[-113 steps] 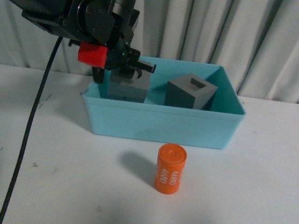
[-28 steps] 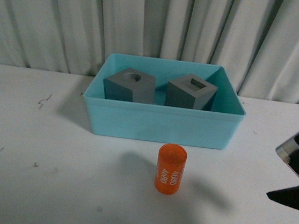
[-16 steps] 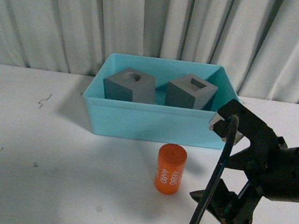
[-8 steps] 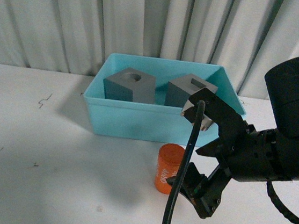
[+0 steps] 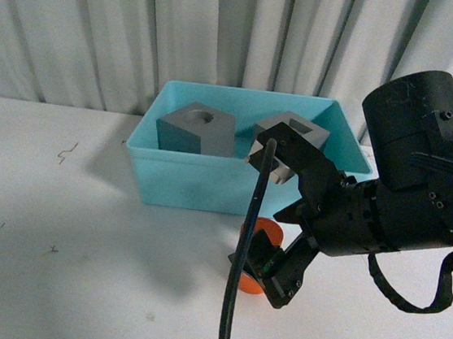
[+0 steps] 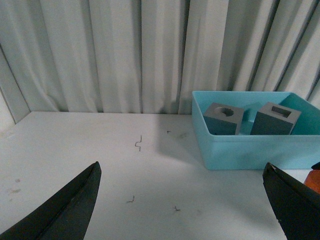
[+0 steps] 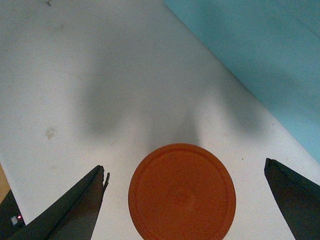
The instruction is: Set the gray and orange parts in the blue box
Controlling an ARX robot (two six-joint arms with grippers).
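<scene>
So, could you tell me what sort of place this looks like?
Probably a robot test bench or lab, not a home: a plain white table, a pleated curtain backdrop, and staged props, two gray cubes in a blue box and an orange cylinder.

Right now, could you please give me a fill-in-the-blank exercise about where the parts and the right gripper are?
The blue box holds ___ gray cubes.
The orange cylinder stands on the ___, outside the box.
The right gripper hangs over the cylinder with its jaws ___.
Missing words: two; table; open.
</scene>
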